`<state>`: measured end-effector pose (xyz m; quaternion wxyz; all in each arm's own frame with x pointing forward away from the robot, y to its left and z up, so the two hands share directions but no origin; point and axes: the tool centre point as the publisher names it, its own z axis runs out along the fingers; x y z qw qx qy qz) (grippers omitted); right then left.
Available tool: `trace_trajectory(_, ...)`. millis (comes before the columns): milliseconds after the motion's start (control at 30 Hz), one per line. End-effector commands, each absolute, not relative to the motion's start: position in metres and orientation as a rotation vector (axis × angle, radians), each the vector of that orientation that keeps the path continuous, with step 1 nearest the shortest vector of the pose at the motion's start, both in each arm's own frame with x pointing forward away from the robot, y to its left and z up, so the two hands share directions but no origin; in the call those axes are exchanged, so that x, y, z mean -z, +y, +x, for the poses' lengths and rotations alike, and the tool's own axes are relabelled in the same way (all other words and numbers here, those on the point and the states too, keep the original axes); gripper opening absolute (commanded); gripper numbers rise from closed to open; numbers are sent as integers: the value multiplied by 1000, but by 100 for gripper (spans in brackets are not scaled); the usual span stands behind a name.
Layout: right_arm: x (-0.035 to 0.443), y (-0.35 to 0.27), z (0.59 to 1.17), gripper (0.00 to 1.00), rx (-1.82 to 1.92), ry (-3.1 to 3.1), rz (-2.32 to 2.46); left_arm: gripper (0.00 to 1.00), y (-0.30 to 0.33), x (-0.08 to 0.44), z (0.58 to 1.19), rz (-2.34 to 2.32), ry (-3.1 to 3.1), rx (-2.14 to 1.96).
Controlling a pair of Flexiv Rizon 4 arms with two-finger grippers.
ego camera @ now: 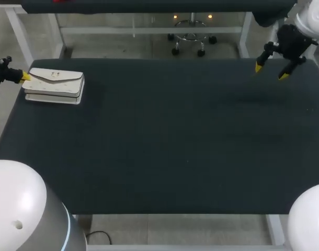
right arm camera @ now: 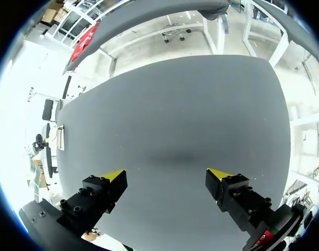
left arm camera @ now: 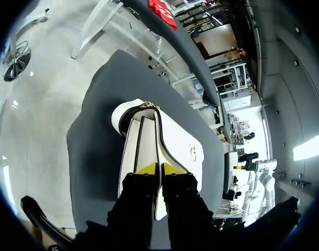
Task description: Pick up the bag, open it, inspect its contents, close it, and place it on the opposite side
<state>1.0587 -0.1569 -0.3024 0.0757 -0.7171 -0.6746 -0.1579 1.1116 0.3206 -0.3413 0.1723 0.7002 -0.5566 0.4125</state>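
Two pincers in play: the left pincer (left arm camera: 160,168) pinches the edge of the white bag (ego camera: 55,83), upper left of the bench (ego camera: 175,146); the right pincer (ego camera: 269,70) hangs spread, upper right. Release step, I'd say; next, the left pincer opens.

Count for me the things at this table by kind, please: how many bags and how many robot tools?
bag: 1, white
tool: 2, the left tool shut on the bag, the right tool open and holding nothing
Total: 3
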Motion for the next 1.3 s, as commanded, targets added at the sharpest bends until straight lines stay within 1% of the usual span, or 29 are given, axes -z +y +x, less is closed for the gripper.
trace_trajectory(33, 302, -156, 1057, 100, 471, -2025, -2158, 0, 337, 349, 1139, 1853, -1587, -1065)
trace_trajectory(233, 300, -157, 1056, 100, 471, -2022, -2158, 0, 334, 352, 1134, 1837, -1586, -1064)
trace_trajectory(267, 300, -157, 1056, 100, 470, -2022, -2159, 16, 332, 352, 1132, 1837, -1588, -1061)
trace_trajectory(333, 299, -158, 1056, 100, 471, -2022, -2156, 60, 331, 353, 1130, 1841, -1590, -1055)
trace_trajectory(367, 299, -158, 1056, 100, 470, -2023, -2156, 77, 330, 353, 1128, 1841, -1591, -1055)
trace_trajectory(400, 300, -158, 1056, 100, 469, -2024, -2153, 86, 329, 352, 1126, 1841, -1591, -1055)
trace_trajectory(433, 300, -158, 1056, 100, 468, -2025, -2151, 100, 328, 351, 1124, 1841, -1594, -1059)
trace_trajectory(867, 299, -158, 1051, 100, 466, -2050, -2106, 100, 327, 304, 1084, 1907, -1704, -1064)
trace_trajectory(1100, 297, -156, 1048, 100, 448, -2080, -2090, 100, 313, 281, 1060, 2034, -1796, -965)
trace_trajectory(1300, 292, -158, 1045, 100, 412, -2108, -2126, 100, 296, 268, 1039, 2245, -1873, -822)
